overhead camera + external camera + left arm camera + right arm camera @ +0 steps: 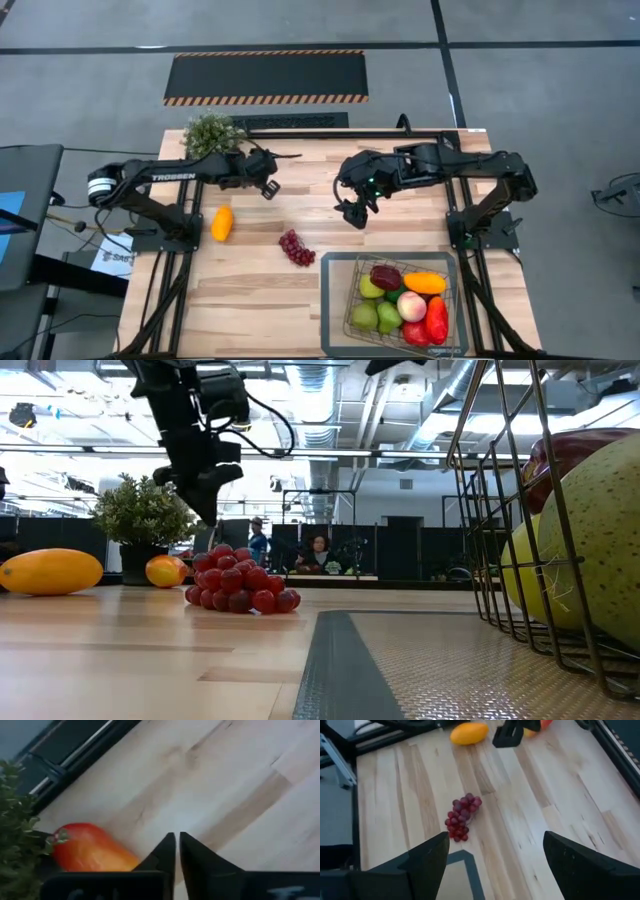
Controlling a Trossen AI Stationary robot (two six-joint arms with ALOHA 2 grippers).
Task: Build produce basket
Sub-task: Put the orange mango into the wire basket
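Note:
The wire basket [350, 300] stands near the table's front right edge and holds several pieces of produce [405, 300]: green, red, orange and pink fruits. On the bare table lie purple grapes [297, 247], a yellow-orange fruit [221, 223] and a red-orange fruit [90, 849] beside the potted plant. My left gripper [177, 840] hangs shut and empty above the table close to the red-orange fruit. My right gripper [495, 855] is open, high above the table's middle, beyond the grapes [462, 817].
A bushy potted plant [212, 135] stands at the far left corner. A grey mat [340, 670] lies under the basket [500, 510]. Bare wood stretches between the grapes and the table's near left edge. People sit in the room beyond the table.

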